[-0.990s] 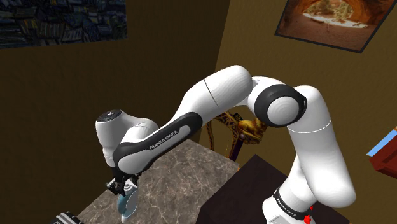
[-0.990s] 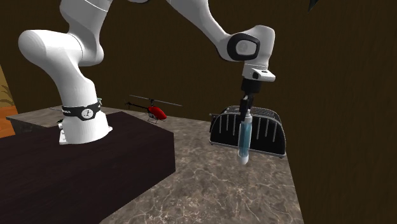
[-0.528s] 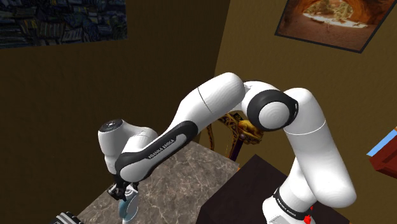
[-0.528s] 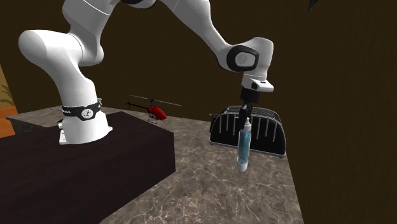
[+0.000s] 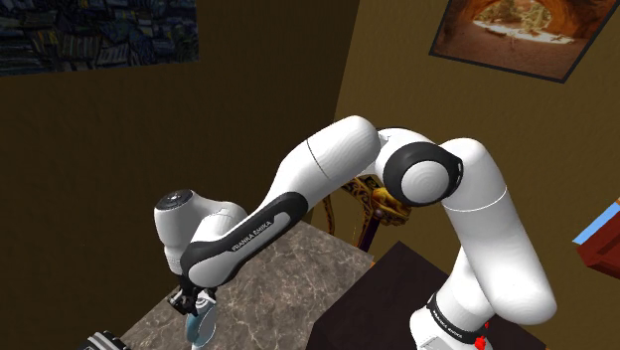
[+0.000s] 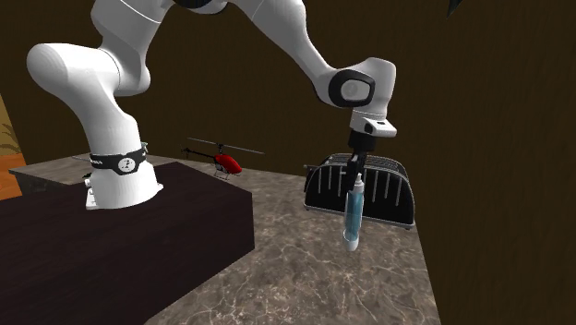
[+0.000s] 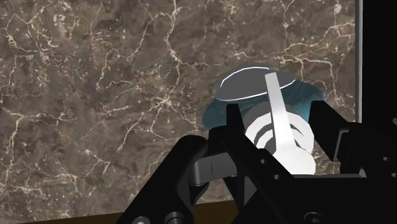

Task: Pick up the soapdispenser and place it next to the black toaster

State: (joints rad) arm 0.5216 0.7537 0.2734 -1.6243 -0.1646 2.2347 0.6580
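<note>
Beneath the pincer (image 6: pixel 358 168) the soap dispenser (image 6: pixel 352 217) hangs upright, a slim pale-blue bottle with its base close to the marbled surface (image 6: pixel 295 277); whether it touches, I cannot tell. The pincer is clamped on the pump neck, its black fingers (image 7: pixel 327 127) pressing either side of the white collar in the wrist view. Just behind it stands the black toaster (image 6: pixel 395 192). The bottle looks light, stiff and smooth. Held so high up, it may swing or slip, and its narrow base could tip once set down. The neck under the pump head seems the soundest hold.
</note>
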